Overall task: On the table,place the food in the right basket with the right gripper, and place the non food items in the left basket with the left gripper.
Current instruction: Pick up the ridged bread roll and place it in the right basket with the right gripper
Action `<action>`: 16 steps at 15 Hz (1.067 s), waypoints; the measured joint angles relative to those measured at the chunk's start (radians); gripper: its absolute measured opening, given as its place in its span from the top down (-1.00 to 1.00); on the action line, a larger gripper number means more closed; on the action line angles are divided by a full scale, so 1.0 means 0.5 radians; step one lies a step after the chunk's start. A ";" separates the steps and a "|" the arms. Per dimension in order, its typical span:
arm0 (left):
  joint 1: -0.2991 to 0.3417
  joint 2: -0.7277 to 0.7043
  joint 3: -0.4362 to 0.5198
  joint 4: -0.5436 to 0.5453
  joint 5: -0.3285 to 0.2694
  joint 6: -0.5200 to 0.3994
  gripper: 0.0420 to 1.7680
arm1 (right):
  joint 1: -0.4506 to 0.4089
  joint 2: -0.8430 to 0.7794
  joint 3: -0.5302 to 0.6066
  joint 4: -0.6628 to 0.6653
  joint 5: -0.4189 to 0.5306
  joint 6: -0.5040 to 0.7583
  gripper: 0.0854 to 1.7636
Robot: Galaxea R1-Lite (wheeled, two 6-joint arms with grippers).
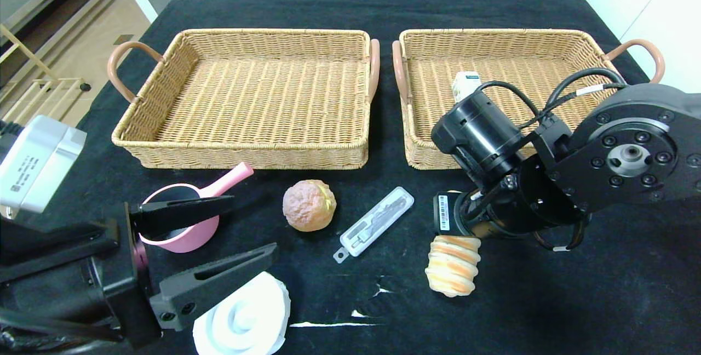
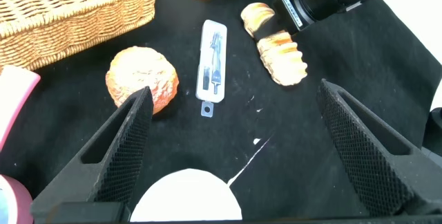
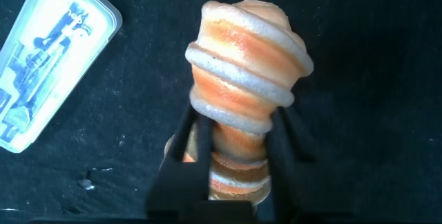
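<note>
The right claw (image 3: 235, 148) grips the tan, ridged spiral bread roll (image 1: 452, 264) on the black tabletop (image 1: 547, 300), while the left claw (image 1: 219, 234) hovers wide near the front left.

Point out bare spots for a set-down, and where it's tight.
Free: the whole left basket, most of the right basket beyond the small white box, and the cloth right of the spiral bread. Crowded: the front strip from pink scoop to bread.

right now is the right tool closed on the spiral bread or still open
Closed on it: the right tool has its fingers pressed against both sides of the spiral bread, which lies on the table.
</note>
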 joint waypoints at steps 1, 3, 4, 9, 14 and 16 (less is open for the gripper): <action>0.000 0.000 0.000 0.001 0.000 0.002 -0.94 | 0.000 0.001 0.000 0.000 -0.001 0.000 0.50; 0.000 -0.002 0.000 0.001 0.000 0.006 -0.94 | -0.006 0.007 0.001 0.000 0.000 0.000 0.52; 0.000 -0.004 0.000 0.001 0.000 0.006 -0.94 | -0.008 0.009 0.002 0.000 0.000 0.000 0.53; 0.000 -0.011 -0.001 0.001 -0.001 0.006 -0.94 | -0.012 0.034 0.003 0.003 -0.002 -0.007 0.54; 0.001 -0.017 -0.004 0.009 0.000 0.020 -0.94 | 0.016 -0.020 -0.043 0.149 -0.007 -0.049 0.60; 0.003 -0.017 -0.004 0.000 -0.001 0.019 -0.94 | 0.063 -0.093 -0.075 0.204 -0.026 -0.109 0.61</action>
